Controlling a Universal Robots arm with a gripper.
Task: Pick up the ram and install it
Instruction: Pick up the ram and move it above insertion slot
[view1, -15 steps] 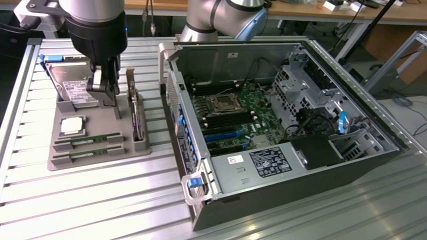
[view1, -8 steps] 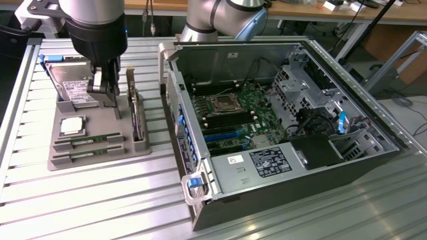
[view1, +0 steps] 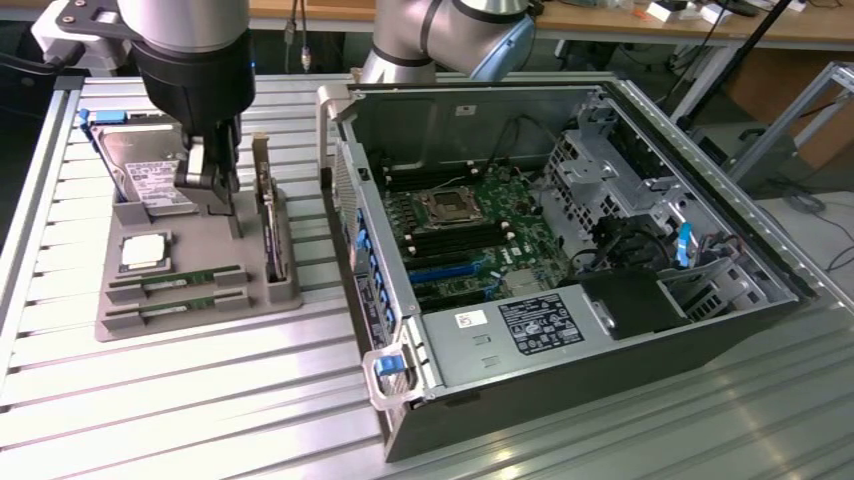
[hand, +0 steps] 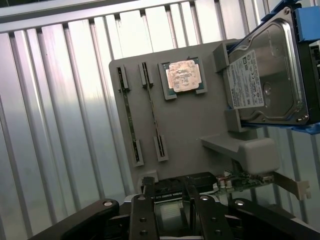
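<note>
I have the gripper (view1: 216, 200) hanging over the far half of the tray (view1: 200, 322), close above the gap between the drive (view1: 140, 165) and the upright card (view1: 272, 228). The jaws stand about half open and hold nothing; in the wrist view the fingers (hand: 146, 210) are well apart, with only the card's dark top showing in the gap between them.

The ram (view1: 176, 280) is not under me. It lies in its slot at the tray's near end, edge up, with the other stick (view1: 174, 306) just beside it and parallel, one slot closer to the tray's front edge. The CPU (view1: 144, 250) sits between my jaws and those slots, toward the exterior view's left.

What matters is the offset and the axis. From the jaws, the ram lies toward the camera in the exterior view and a little to that view's left. Its long axis runs across the tray, roughly along the exterior view's left-right. In the wrist view both sticks run crosswise to the line between my fingers — so I judge the jaws are already turned to close on the flat faces, not the ends.

The case (view1: 534, 330) lies open on the exterior view's right, with the board (view1: 467, 230) exposed, well apart from the tray.
</note>
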